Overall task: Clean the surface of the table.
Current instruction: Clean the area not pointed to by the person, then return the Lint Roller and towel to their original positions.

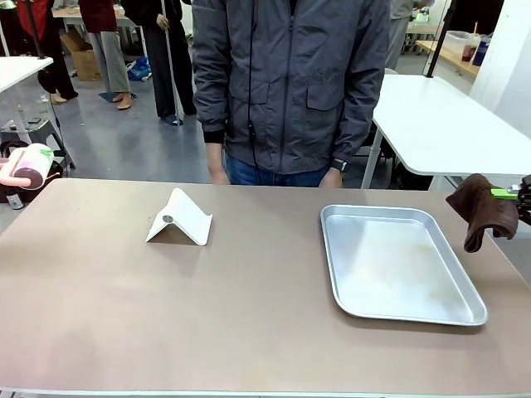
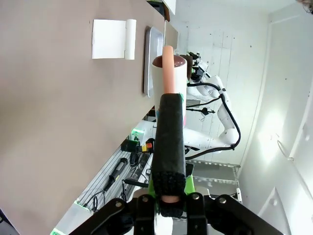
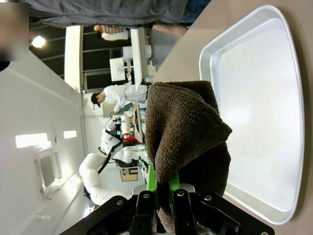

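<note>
The table point(image 1: 249, 323) has a taupe-brown top, also seen in the left wrist view point(image 2: 49, 127) and the right wrist view point(image 3: 188, 46). My left gripper point(image 2: 169, 193) is shut on the pink handle of a lint roller point(image 2: 168, 73) with a white roll. That roller point(image 1: 31, 164) hangs at the far left, just off the table's corner. My right gripper point(image 3: 166, 192) is shut on a brown cloth point(image 3: 188, 122). The cloth point(image 1: 483, 209) dangles above the table's right edge, beside the tray, with the gripper point(image 1: 516, 194) at the picture's edge.
A shallow silver tray point(image 1: 398, 307) lies right of centre and a white folded stand point(image 1: 178, 220) left of centre. A person in a grey jacket point(image 1: 290, 75) stands at the far edge. White tables point(image 1: 440, 124) stand behind.
</note>
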### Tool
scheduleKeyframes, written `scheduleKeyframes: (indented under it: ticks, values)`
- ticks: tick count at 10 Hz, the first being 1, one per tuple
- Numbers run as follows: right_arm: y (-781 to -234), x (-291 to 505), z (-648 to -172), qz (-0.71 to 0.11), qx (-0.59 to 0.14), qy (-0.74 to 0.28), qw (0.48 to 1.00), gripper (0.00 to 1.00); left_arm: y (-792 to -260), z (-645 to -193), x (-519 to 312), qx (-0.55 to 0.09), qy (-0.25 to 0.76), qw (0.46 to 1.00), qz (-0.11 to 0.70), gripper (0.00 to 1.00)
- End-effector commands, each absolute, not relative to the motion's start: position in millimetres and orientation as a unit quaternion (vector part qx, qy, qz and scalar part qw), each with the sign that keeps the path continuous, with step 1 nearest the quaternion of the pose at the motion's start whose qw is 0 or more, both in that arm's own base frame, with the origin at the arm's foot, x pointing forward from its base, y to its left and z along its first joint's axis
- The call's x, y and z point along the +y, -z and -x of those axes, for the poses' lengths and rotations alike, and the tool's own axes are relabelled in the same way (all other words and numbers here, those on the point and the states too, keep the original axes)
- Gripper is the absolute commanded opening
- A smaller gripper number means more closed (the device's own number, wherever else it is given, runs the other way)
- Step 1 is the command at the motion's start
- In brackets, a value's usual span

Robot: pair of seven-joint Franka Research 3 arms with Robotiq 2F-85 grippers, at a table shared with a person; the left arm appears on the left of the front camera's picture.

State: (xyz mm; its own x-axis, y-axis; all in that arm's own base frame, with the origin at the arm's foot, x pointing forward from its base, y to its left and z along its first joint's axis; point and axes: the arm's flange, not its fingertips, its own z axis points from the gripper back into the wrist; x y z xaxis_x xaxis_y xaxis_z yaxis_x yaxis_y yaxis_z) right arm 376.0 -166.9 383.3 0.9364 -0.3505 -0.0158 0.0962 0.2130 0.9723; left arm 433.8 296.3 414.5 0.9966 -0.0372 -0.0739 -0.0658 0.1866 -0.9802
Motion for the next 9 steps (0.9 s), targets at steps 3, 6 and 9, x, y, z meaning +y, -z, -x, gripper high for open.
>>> scheduleKeyframes:
  ticks: [3,6,9]
  values:
    - [-386.4,-166.5,-377.8,-0.608,-0.11,0.143,0.773,0.11,-417.7,-436.5,298.1,0.044,-0.012,0.769,0.638,0.09]
    - [-386.4,-166.5,-377.8,-0.608,-0.11,0.143,0.773,0.11,-417.7,-436.5,298.1,0.044,-0.012,0.769,0.638,0.09]
    - [-386.4,-166.5,-377.8,-0.608,-0.11,0.143,0.773,0.11,-417.7,-436.5,298.1,0.044,-0.012,0.769,0.638,0.09]
